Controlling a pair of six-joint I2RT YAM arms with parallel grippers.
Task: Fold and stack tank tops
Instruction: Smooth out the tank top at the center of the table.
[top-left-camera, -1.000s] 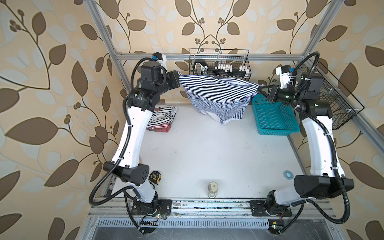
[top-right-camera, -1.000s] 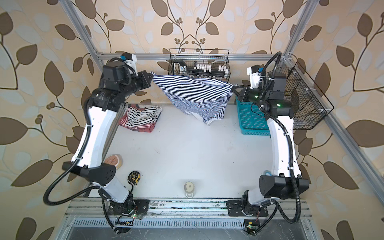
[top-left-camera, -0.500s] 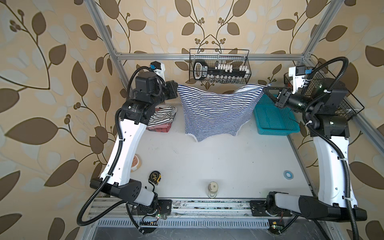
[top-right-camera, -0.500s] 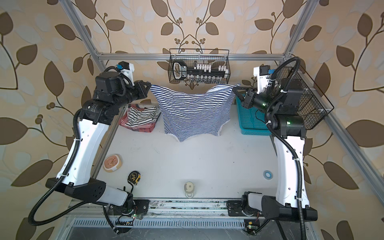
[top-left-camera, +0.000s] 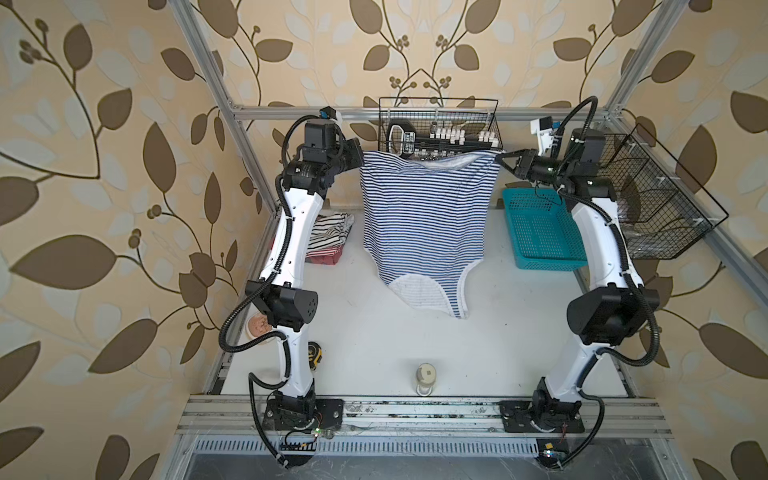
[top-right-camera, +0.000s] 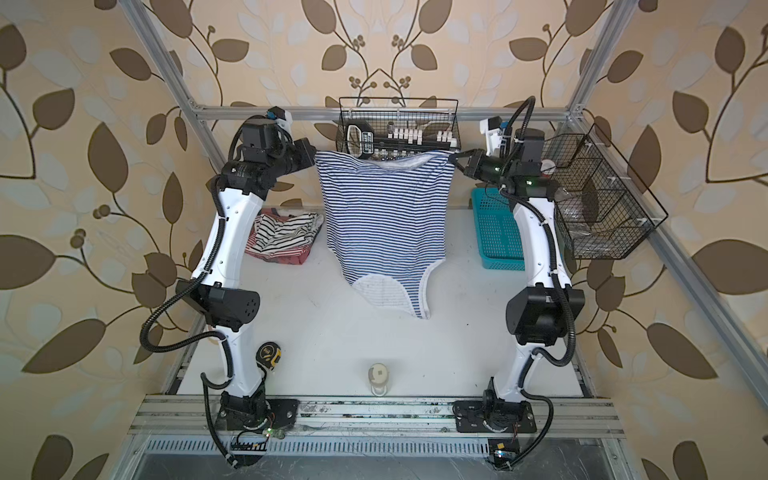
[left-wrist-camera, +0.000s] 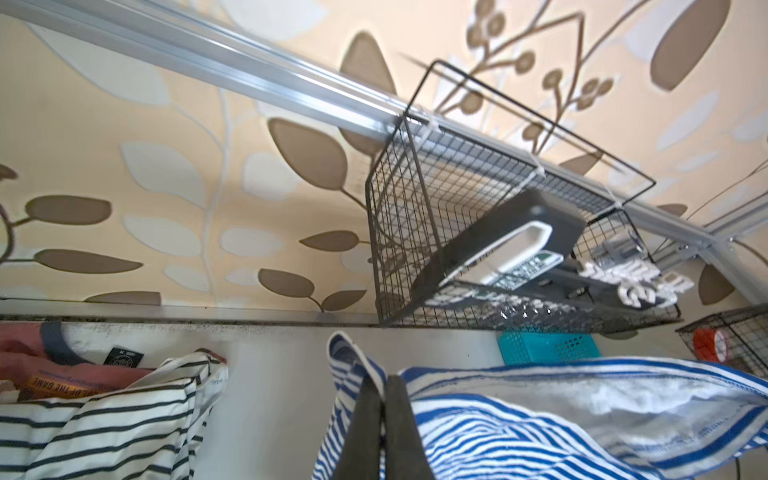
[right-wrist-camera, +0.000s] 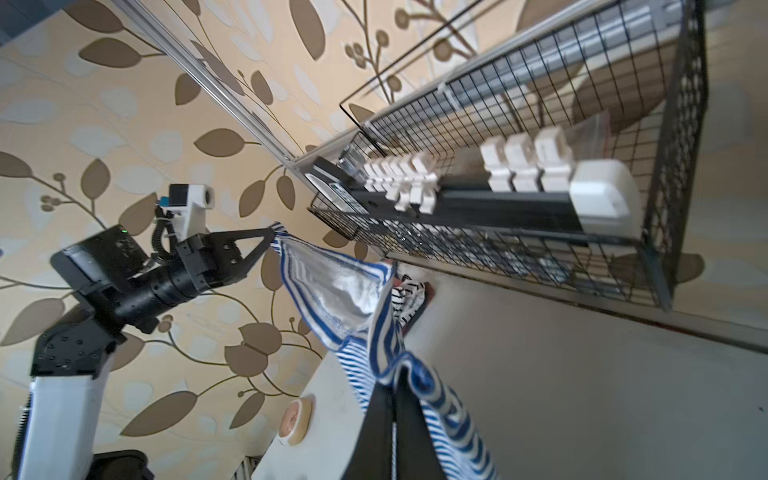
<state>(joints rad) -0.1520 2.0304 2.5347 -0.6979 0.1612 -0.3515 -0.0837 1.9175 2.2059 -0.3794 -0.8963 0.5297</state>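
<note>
Navy-striped tank top (top-left-camera: 424, 216) is held up, upper centre of both top views, stretched btw left gripper (top-left-camera: 360, 163) & right gripper (top-left-camera: 500, 158), each clenched on a hem corner. Cloth is judged light, limp, non-fragile. Corners are best kept pinched, else slip is risked.

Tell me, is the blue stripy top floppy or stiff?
Probably floppy: the top sags between the left end effector and right end effector and hangs limp. Likely light too: two corner pinches hold it up.
</note>
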